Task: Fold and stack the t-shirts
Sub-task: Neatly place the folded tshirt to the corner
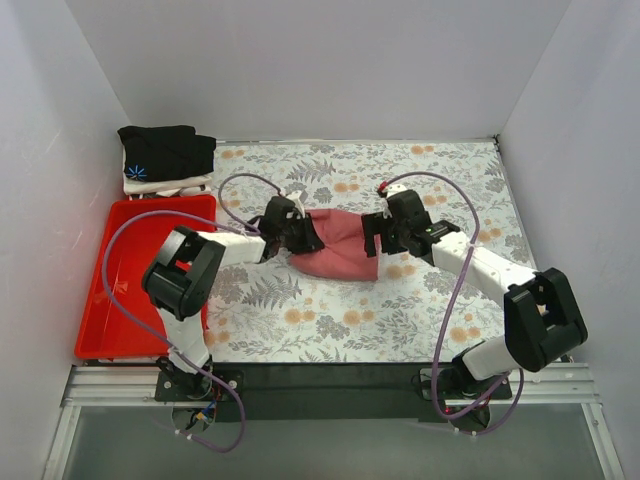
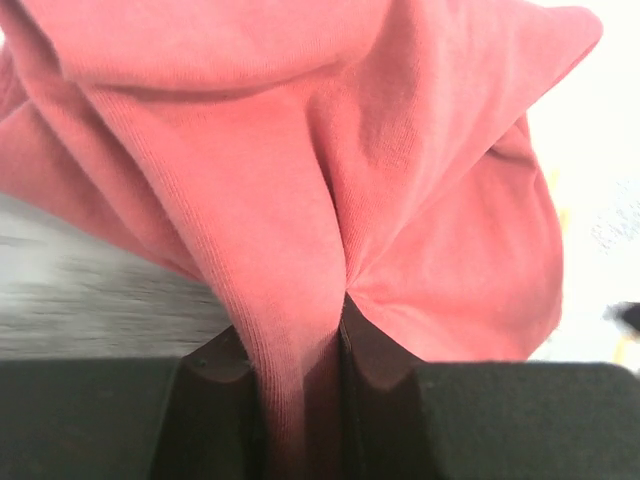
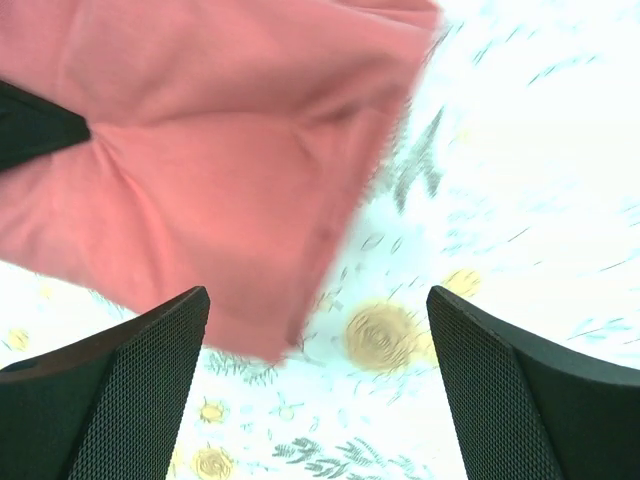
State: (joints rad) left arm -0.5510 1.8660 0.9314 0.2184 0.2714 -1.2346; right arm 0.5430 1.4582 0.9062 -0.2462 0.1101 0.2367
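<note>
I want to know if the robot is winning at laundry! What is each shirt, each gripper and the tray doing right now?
salmon-red t-shirt: bunched up, not folded, pinched at one end.
left gripper: shut on the salmon-red t-shirt.
right gripper: open, holding nothing.
black t-shirt: folded, lying on the white t-shirt.
white t-shirt: under the black one, far left corner.
red tray: lying flat beside the left arm.

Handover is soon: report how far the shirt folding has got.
Done: the black t-shirt lies folded on the white t-shirt at the far left. In hand: the left tool pinches the salmon-red t-shirt; the right tool stands open beside it. Left: folding it and adding it to the stack.
</note>
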